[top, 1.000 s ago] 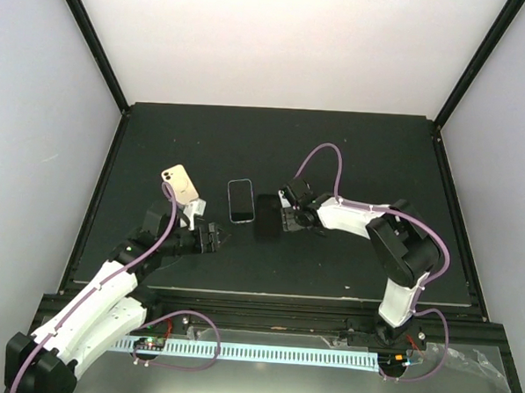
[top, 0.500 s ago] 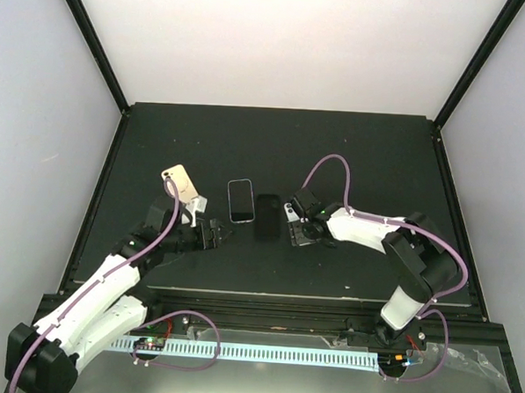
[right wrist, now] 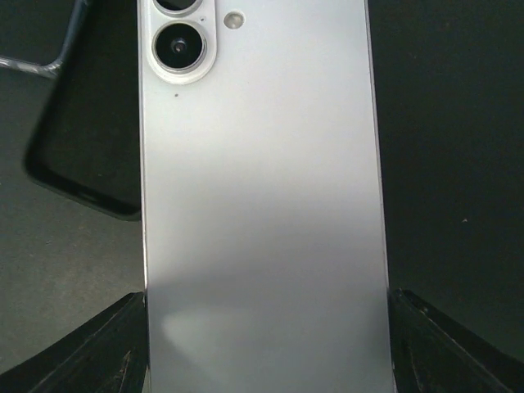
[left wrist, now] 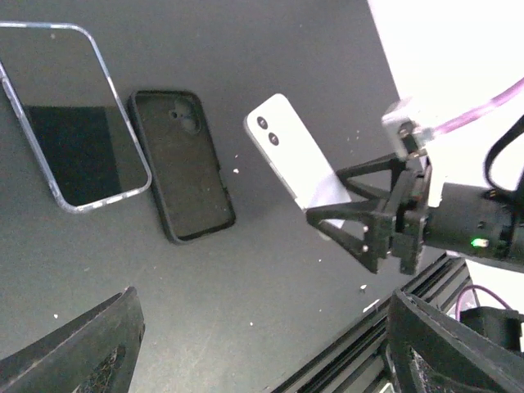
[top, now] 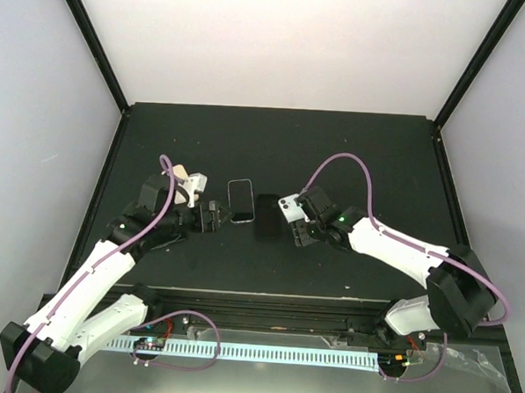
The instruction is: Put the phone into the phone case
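Observation:
A white phone (right wrist: 258,205), back side up with two camera lenses, is held in my right gripper (right wrist: 266,336), which is shut on its long edges. In the top view the white phone (top: 287,206) sits just right of the empty black phone case (top: 267,216), raised off the mat. The case lies open side up, seen in the left wrist view (left wrist: 180,164) and the right wrist view (right wrist: 82,164). My left gripper (top: 211,218) is open and empty, left of the case; in its own view the left gripper (left wrist: 262,327) has its jaws wide apart.
A second phone (top: 240,201), screen up with a clear rim, lies just left of the case; it also shows in the left wrist view (left wrist: 70,127). A beige phone (top: 181,170) is mostly hidden behind my left arm. The black mat (top: 274,144) ends at a front rail.
My right gripper has lifted the white phone off the mat, its arm stretching out. My left gripper has moved away from me toward the screen-up phone, covering the beige phone.

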You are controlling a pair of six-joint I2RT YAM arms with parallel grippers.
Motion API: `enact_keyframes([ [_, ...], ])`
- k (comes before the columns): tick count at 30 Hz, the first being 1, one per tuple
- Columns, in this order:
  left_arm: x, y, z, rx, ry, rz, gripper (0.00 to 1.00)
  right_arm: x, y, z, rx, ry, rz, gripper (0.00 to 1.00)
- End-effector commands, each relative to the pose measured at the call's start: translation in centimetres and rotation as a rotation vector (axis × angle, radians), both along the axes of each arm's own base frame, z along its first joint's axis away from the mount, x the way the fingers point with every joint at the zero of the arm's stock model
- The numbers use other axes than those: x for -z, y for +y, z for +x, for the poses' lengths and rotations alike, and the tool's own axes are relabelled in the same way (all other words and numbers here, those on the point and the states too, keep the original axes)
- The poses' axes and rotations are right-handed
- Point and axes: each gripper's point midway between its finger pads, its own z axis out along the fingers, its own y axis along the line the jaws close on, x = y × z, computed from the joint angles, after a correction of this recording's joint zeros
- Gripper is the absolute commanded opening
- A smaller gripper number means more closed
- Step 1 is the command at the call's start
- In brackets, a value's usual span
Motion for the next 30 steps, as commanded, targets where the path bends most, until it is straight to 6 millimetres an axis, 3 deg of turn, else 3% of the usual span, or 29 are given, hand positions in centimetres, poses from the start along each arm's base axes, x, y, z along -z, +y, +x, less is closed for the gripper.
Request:
enact_keyframes([
  [1, 0.1, -0.2, -0.5, 0.042, 0.023, 0.012, 0.83, -2.2, 1.5, 0.3, -0.078, -0.070, 0.062, 0.53],
  [4, 0.3, -0.5, -0.6, 0.060, 0.038, -0.011, 0.82, -4.0, 3.5, -0.8, -0.172, -0.107, 0.150, 0.53],
  [7, -0.8, -0.7, -0.8, 0.076, 0.029, -0.035, 0.80, -6.2, 6.1, -2.7, -0.308, -0.166, 0.230, 0.53],
  [16, -2.2, -0.3, -1.4, 0.133, 0.054, -0.054, 0.77, -10.4, 10.4, -7.9, -0.561, -0.329, 0.338, 0.49],
  [20, -3.3, -1.5, -2.3, 0.231, 0.065, -0.111, 0.75, -11.9, 11.6, -9.7, -0.634, -0.364, 0.401, 0.48],
  [23, -2.9, -2.1, -3.1, 0.301, 0.102, -0.138, 0.70, -13.0, 12.0, -10.4, -0.664, -0.398, 0.430, 0.48],
  [30, -3.0, -2.4, -3.6, 0.324, 0.109, -0.170, 0.47, -14.0, 12.3, -11.3, -0.710, -0.453, 0.445, 0.46],
])
